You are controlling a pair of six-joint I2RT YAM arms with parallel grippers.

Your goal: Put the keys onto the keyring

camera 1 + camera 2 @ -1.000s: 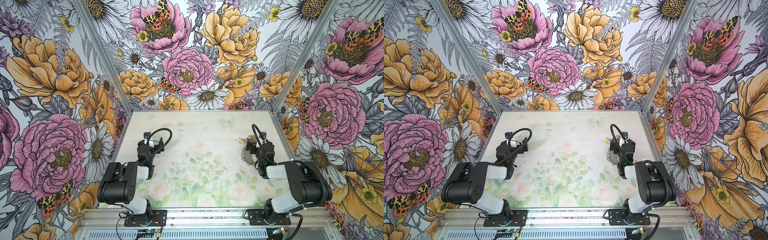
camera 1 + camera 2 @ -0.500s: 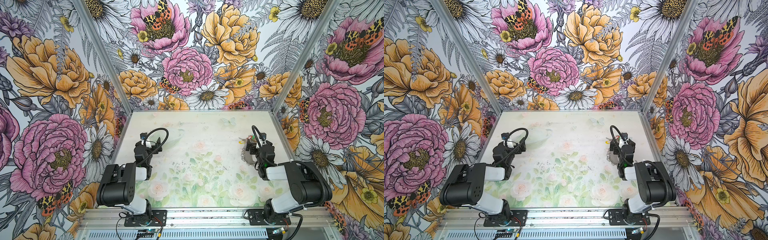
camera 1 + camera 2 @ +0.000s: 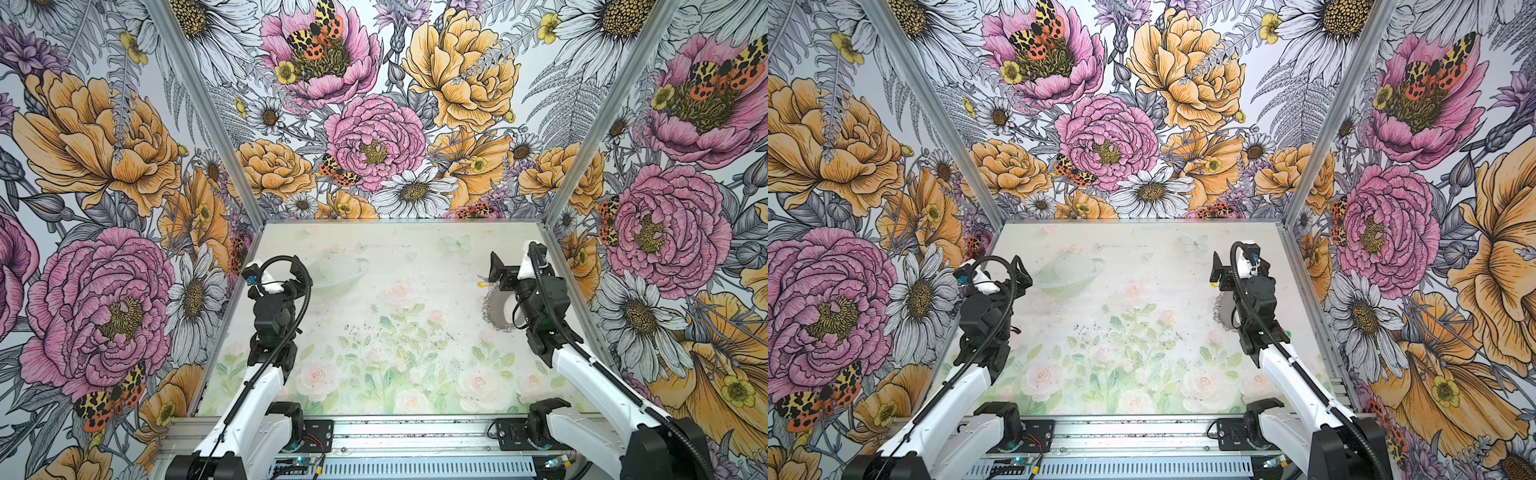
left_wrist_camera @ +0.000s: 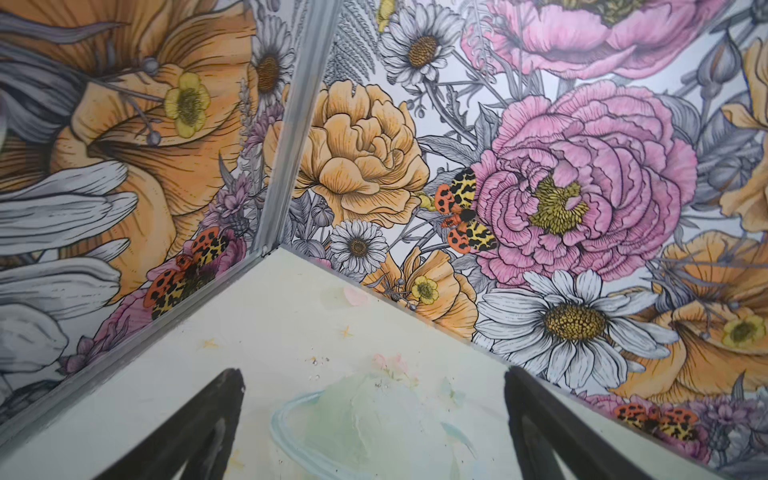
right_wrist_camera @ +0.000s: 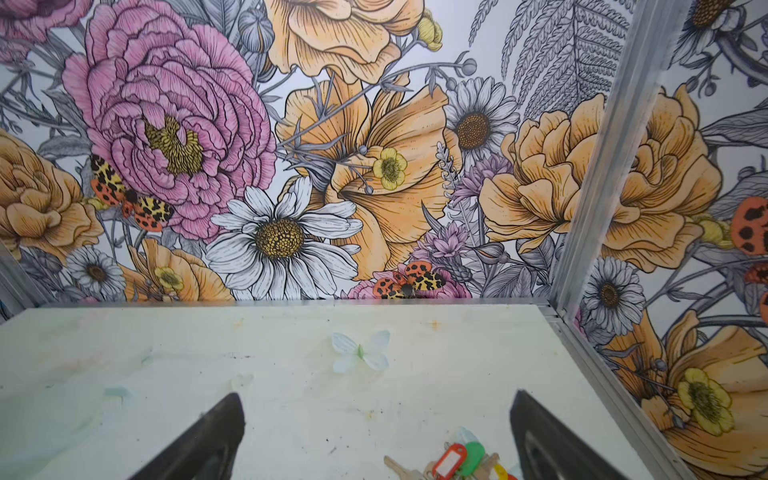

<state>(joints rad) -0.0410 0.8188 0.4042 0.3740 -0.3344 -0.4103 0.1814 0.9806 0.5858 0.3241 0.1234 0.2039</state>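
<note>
Two robot arms stand over a pale, flower-printed table (image 3: 415, 266) inside a booth whose walls (image 3: 374, 124) are covered in large painted blooms. The right gripper (image 5: 376, 397) is spread wide, its two black fingers (image 5: 208, 440) well apart and nothing between the tips; in both top views it sits at the right side of the table, toward the back (image 3: 496, 272) (image 3: 1219, 272). The keys (image 5: 457, 461) lie in a small bunch on the table under that gripper, between its fingers and closer to one of them than the other; red, green and yellow tags show in the right wrist view, and neither finger appears to touch them. In a top view only a yellow tag and a sliver of metal (image 3: 482, 284) peek out just beside the gripper. The keyring (image 3: 494, 311), a grey hoop edged with a chain of small rings, lies flat on the table just nearer the arm bases than the keys, partly hidden under the right arm's wrist in both top views (image 3: 1223, 309). Whether any key hangs on the hoop cannot be told. The left gripper (image 4: 374, 374) is also spread wide and empty, its fingers (image 4: 195, 432) pointing over bare table toward the back left corner, well apart from keys and hoop (image 3: 291, 270).
</note>
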